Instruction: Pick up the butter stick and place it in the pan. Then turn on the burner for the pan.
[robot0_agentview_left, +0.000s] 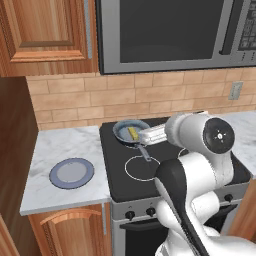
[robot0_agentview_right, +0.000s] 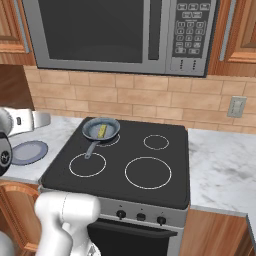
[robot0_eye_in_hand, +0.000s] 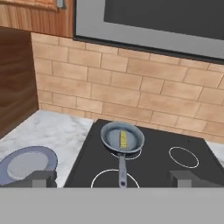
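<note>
The butter stick (robot0_eye_in_hand: 124, 139) is a pale yellow bar lying inside the pan (robot0_eye_in_hand: 110, 135), a small dark skillet on the back-left ring of the black cooktop. Both base views also show the butter stick (robot0_agentview_left: 132, 133) (robot0_agentview_right: 102, 131) in the pan (robot0_agentview_left: 123, 131) (robot0_agentview_right: 111, 128), whose thin handle points toward the stove front. Under the pan the burner (robot0_eye_in_hand: 134, 154) shows as a white arc with no glow that I can see. My gripper (robot0_eye_in_hand: 113, 178) hangs open and empty, drawn back from the pan and touching nothing.
A flat blue-grey plate (robot0_agentview_left: 71, 173) (robot0_agentview_right: 27, 151) (robot0_eye_in_hand: 26, 164) lies on the marble counter left of the stove. Knobs (robot0_agentview_right: 141, 216) (robot0_agentview_left: 130, 215) line the stove front. A microwave (robot0_agentview_right: 115, 30) hangs above, and my white arm (robot0_agentview_left: 200, 150) rises over the stove's right front.
</note>
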